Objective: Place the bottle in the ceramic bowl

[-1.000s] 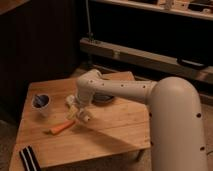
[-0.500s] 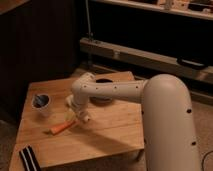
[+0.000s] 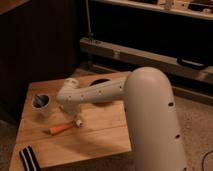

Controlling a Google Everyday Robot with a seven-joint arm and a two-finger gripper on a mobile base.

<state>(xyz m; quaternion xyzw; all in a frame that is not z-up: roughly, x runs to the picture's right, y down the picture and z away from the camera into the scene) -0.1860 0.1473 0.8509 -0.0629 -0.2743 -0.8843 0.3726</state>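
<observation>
The bottle (image 3: 78, 121) cannot be made out; the claw shows a small pale end at mid-counter, touching the carrot's (image 3: 62, 129) tip at its 8 o'clock. The claw (image 3: 74, 115) hangs low over the counter, partly open and closing. This looks like the grasp step. Next comes a secure lift, then a carry toward 1 o'clock to the bowl (image 3: 102, 81), which is half hidden behind the arm. A cup (image 3: 41, 102) stands at 10 o'clock on the counter (image 3: 105, 135).
</observation>
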